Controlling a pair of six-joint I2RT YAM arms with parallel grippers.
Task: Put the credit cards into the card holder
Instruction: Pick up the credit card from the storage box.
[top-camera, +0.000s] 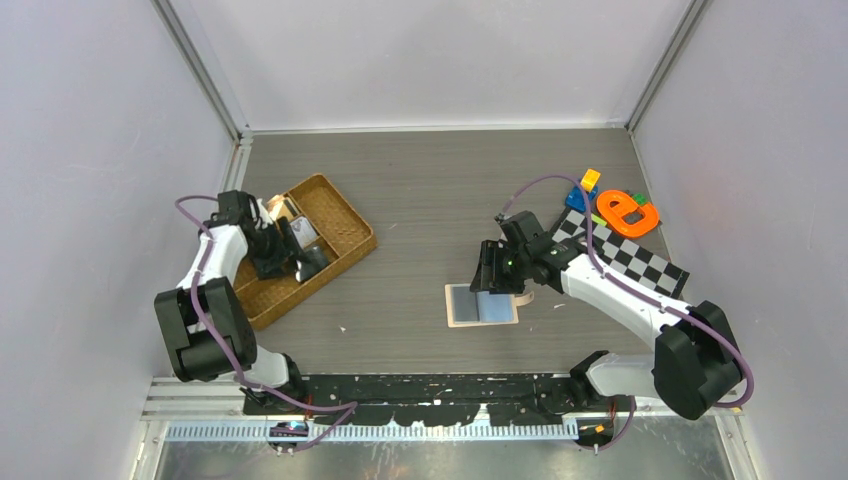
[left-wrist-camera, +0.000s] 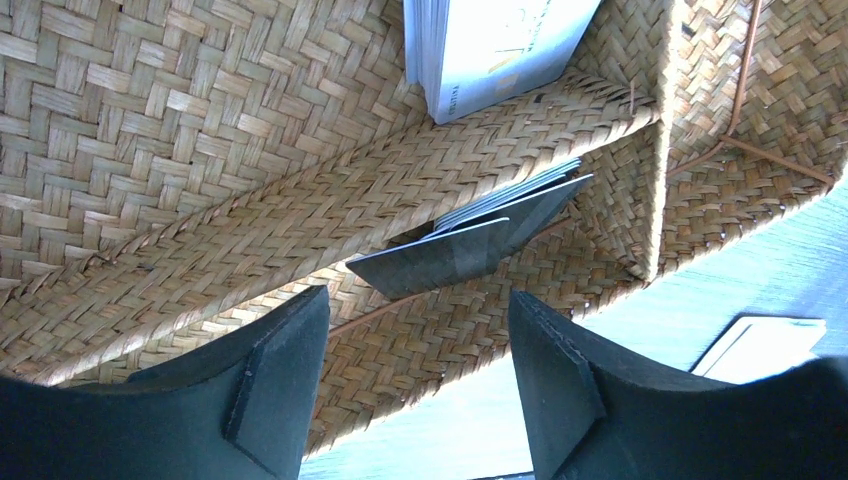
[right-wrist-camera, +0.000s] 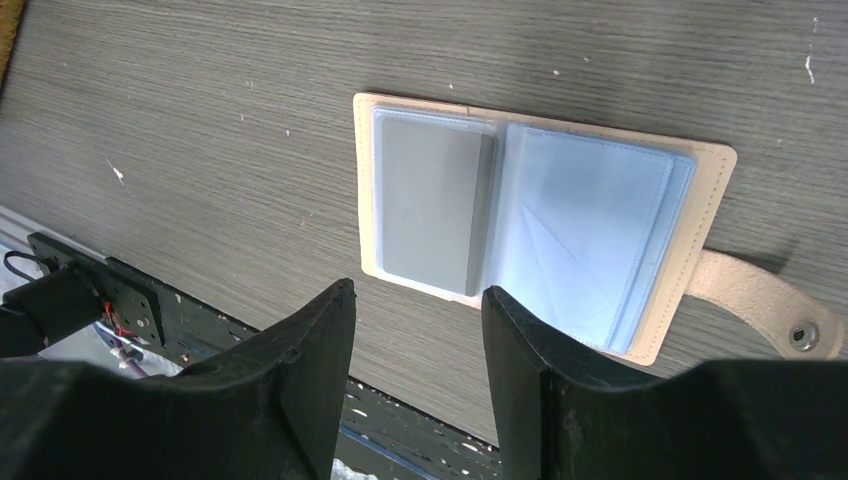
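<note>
Cards (left-wrist-camera: 470, 245), thin grey-silver rectangles, lean on a divider (left-wrist-camera: 300, 215) in the brown wicker tray (left-wrist-camera: 200, 120); my left gripper (left-wrist-camera: 420, 310) hovers near them, spread and empty. My right gripper (right-wrist-camera: 418, 300), also parted, grasps nothing above the open peach-beige leather card holder (right-wrist-camera: 530, 225).

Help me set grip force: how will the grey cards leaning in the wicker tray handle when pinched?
The grey cards look thin and flat: probably light, fairly stiff. Smooth faces may slip. They lean fanned against the divider of the wicker tray, so neighbours could drag along.
</note>
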